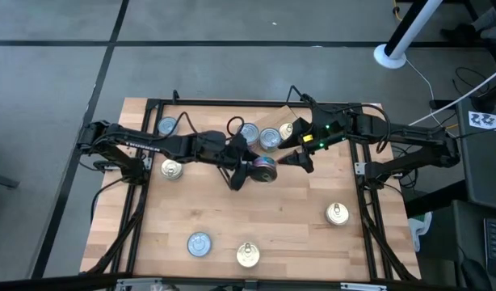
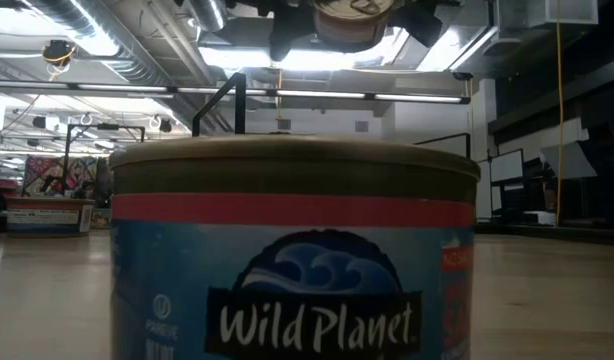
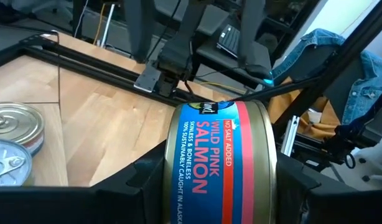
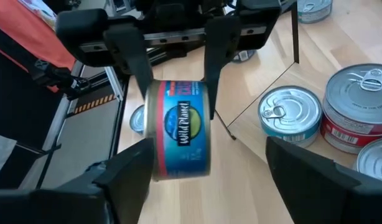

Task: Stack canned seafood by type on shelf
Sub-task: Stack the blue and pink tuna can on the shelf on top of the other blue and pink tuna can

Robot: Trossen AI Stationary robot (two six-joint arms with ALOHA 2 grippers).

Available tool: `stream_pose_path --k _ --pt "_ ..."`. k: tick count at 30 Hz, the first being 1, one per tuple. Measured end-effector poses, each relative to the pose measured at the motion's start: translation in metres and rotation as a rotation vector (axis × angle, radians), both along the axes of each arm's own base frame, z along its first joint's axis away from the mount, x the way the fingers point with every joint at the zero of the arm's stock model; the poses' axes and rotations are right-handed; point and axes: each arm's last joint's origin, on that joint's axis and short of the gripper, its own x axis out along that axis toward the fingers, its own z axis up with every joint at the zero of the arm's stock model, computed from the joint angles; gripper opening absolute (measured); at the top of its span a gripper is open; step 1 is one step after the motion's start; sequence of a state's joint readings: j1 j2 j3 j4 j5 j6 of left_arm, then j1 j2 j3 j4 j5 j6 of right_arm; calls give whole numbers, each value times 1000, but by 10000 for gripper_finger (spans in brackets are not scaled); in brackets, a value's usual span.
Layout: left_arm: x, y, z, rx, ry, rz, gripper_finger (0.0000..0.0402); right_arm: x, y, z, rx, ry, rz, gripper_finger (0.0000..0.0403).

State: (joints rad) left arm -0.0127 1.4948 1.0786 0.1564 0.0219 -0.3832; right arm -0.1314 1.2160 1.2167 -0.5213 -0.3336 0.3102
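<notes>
**Salmon tin held on edge in left fingers, right fingers wide apart beside it**

Step in hand, as judged: a handover or re-orientation of one blue-labelled salmon tin above the middle of the worktop, just in front of the shelf. The left gripper has its fingers clamped on the tin, pressing on its two flat ends, so the tin hangs on its edge with the label band turned outward. The right gripper has its fingers spread wide, one on each side of the tin, not touching it.

To do this well:
- The tin has to end flat, lid up, before it goes on a stack. Rotate the wrist first, then travel.
- If the right arm takes it, close on the curved wall only once the tin is centred between the fingers; the left should let go only after that grip is firm.
- Match type: set it on the gold-lidded tin at the shelf, not on a silver-lidded tin.
- Lower straight down, rims aligned; a smooth metal tin will slide off if it lands off-centre.

Pose: the left arm reaches in from the left edge, stretched nearly level across the worktop. The right arm comes from the right edge, wrist angled toward the tin. Loose tins remain on the near worktop, among them a gold one and a blue one.
</notes>
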Motion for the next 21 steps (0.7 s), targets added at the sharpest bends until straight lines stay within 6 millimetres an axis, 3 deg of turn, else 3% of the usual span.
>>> stream_pose_path --k 21 --pt "2 0 7 4 -74 -1 190 0 3 0 50 -7 93 305"
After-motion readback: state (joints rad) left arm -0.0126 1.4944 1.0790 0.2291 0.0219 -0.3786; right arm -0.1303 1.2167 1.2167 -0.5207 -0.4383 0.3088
